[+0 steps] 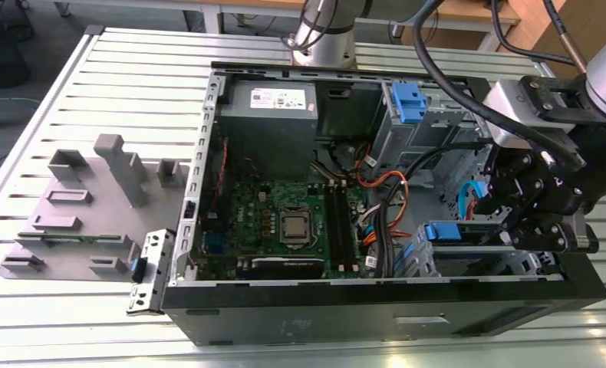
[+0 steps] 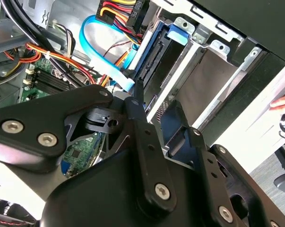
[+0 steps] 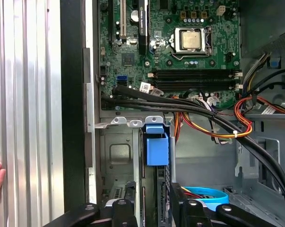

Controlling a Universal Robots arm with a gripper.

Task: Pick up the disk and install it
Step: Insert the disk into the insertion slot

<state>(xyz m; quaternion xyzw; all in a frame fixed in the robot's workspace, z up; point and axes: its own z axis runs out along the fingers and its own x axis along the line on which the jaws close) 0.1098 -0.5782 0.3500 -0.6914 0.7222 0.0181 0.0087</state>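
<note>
1. Pincer (image 1: pixel 533 230) hangs over the drive cage (image 3: pixel 116 156) at the exterior view's right; its black body hides the tips, so spread or pinching cannot be told;
2. the disk (image 3: pixel 156 144) stands edge-on in that cage, blue carrier tab plain, the rest mostly hidden.

Disk (image 3: pixel 156 146): blue bracket. Hand (image 3: pixel 151 195): matte black, silver screws. Circuit board (image 3: pixel 128 59) green, black slots. Processor (image 3: pixel 192 40) dull gold, silver frame. Case (image 1: pixel 385 310) black outside, grey metal inside. Power supply (image 1: pixel 272 107) grey, white sticker. Wires (image 3: pixel 244 118) orange, red, yellow. Flat cable (image 2: pixel 102 45) light blue. Thick cable bundle (image 3: pixel 180 105) black. Bench (image 1: pixel 67 322) silver, ribbed stripes. Fixture (image 1: pixel 78 207) plain grey.
</note>
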